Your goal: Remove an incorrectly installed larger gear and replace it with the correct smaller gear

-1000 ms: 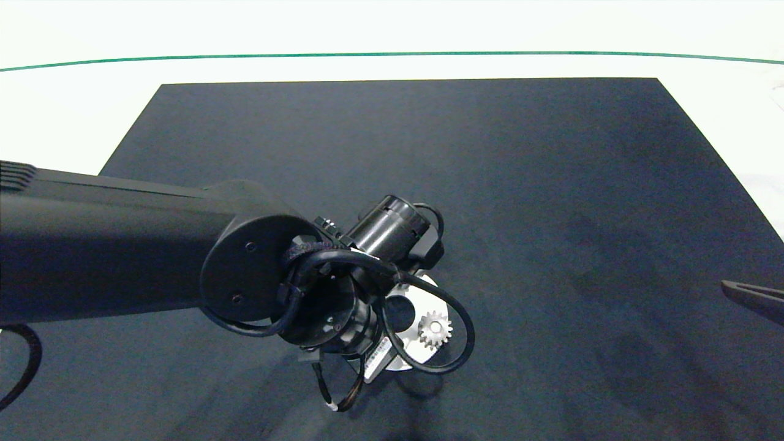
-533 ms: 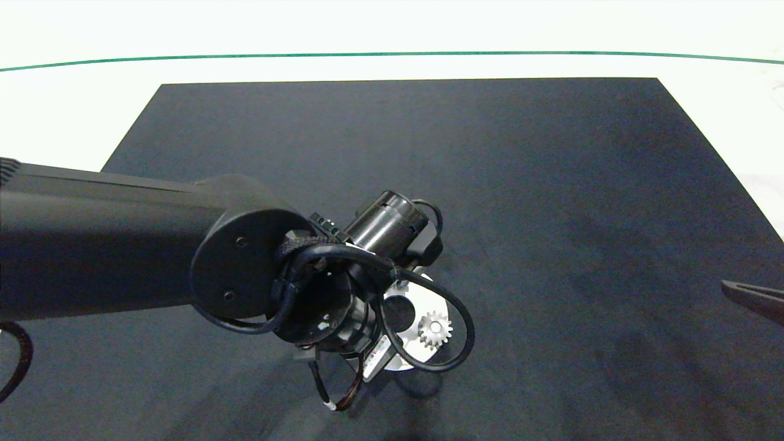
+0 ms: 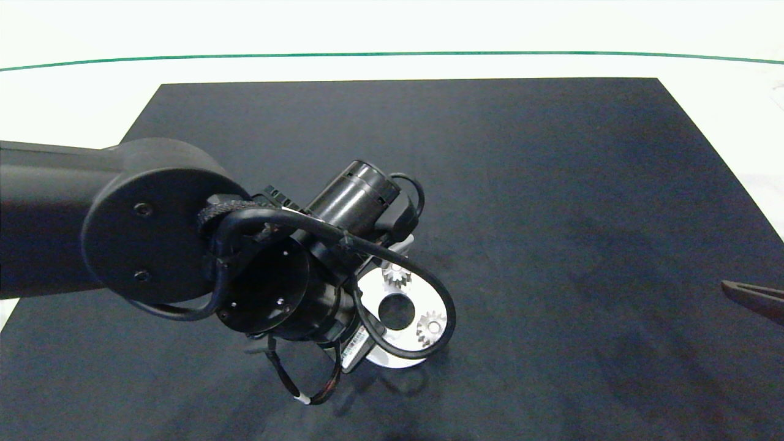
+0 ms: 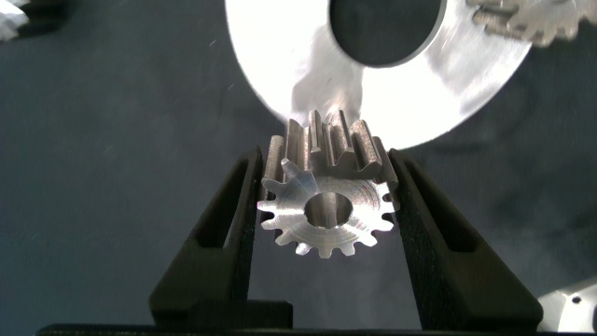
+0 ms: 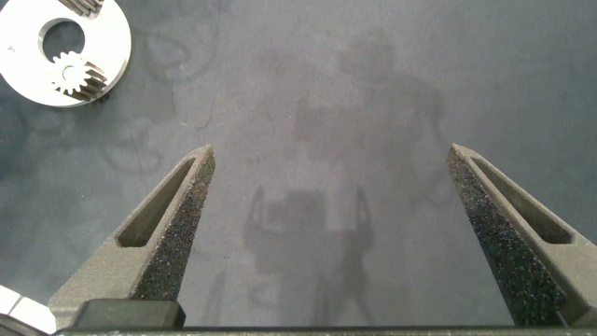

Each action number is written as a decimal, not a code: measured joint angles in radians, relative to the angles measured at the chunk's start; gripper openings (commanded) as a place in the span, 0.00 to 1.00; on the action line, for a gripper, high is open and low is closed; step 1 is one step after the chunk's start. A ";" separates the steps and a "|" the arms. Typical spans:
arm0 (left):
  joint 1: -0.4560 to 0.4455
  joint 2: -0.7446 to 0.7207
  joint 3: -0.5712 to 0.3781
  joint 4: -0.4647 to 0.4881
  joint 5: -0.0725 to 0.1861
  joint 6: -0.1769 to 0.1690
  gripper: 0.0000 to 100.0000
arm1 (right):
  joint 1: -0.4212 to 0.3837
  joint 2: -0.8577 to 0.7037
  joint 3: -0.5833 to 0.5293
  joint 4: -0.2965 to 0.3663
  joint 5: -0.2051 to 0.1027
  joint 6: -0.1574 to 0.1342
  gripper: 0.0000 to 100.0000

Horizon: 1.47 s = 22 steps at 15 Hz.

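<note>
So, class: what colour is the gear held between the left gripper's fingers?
Shiny silver gear, clearest in the left wrist view.

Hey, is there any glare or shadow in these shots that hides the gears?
Head view: the left arm and its cable loop cover much of the round plate. Left wrist view: the plate glares near-white, yet the gear held by the left gripper reads clearly. Right wrist view: faint shadows on the mat.

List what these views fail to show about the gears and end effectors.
Left end effector and its held gear: hidden in the head view behind the left wrist.
Held gear's size class: undecidable, no whole gear beside it to compare.
Plate gear: cut by the left wrist view's edge.
Right end effector: mostly beyond the head view's right edge.
</note>
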 measured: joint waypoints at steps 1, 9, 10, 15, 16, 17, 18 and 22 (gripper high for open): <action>0.005 -0.014 0.002 0.014 0.000 0.000 0.34 | 0.000 0.000 0.000 0.000 0.000 0.000 1.00; 0.143 -0.100 0.142 0.014 0.001 -0.018 0.34 | 0.000 -0.004 0.002 0.000 0.000 0.000 1.00; 0.164 -0.100 0.159 -0.013 0.001 -0.016 0.34 | 0.000 -0.004 0.002 0.000 0.000 0.000 1.00; 0.210 -0.093 0.230 -0.089 0.000 -0.011 0.34 | 0.000 -0.003 0.002 0.000 0.000 0.000 1.00; 0.217 -0.093 0.234 -0.094 0.001 -0.010 0.34 | 0.000 -0.003 0.002 0.000 0.000 0.000 1.00; 0.220 -0.092 0.239 -0.095 0.000 -0.009 0.34 | 0.000 -0.003 0.002 0.000 0.000 0.000 1.00; 0.222 -0.092 0.240 -0.095 0.000 -0.002 0.34 | 0.000 -0.003 0.002 0.000 0.000 0.000 1.00; 0.222 -0.092 0.243 -0.095 0.000 0.004 1.00 | 0.000 -0.003 0.002 -0.001 0.000 0.000 1.00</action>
